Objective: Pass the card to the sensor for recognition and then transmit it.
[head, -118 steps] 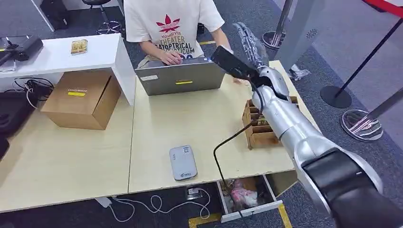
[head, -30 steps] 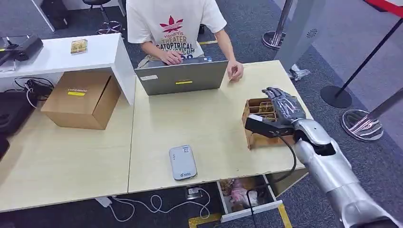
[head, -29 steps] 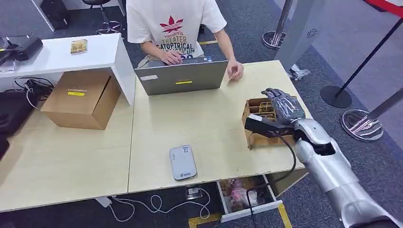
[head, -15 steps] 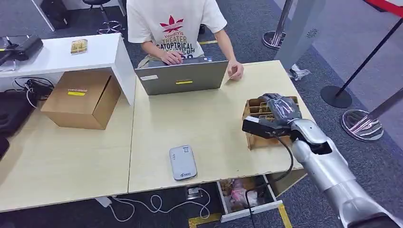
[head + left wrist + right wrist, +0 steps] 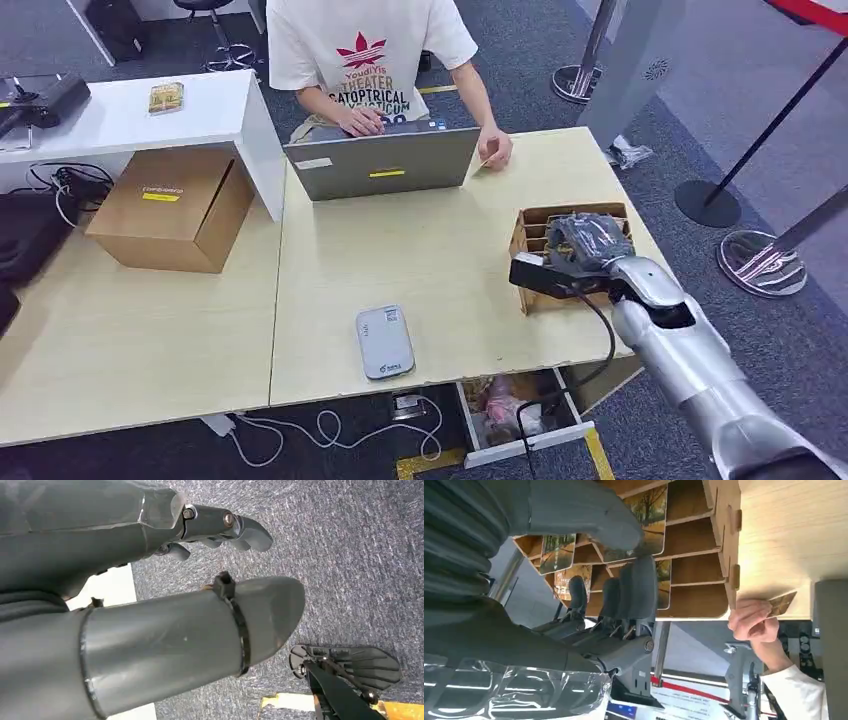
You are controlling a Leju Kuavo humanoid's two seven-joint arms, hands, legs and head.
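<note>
Several picture cards [image 5: 558, 552] on edge in the slots of a wooden rack [image 5: 522, 240], faces parallel to the dividers, at the right end of the table [image 5: 420, 250]. Right hand [image 5: 588, 238] lowered over the rack, palm down, fingers reaching in among the slots. Thumb against the printed face of one card [image 5: 651, 522], an autumn-tree picture; darker fingers [image 5: 636, 587] on the far side of its divider. Stands upright in its slot; long axis hidden by the thumb. Cannot tell whether pinched or merely touched. Sensor [image 5: 386, 342], a flat grey pad, well apart near the table's front edge. Left hand [image 5: 220, 525] hanging over carpet, fingers loosely apart, holding nothing. Person's hand [image 5: 495, 148] beside the laptop [image 5: 380, 165], pinching another card [image 5: 784, 602] at the table's far edge.
</note>
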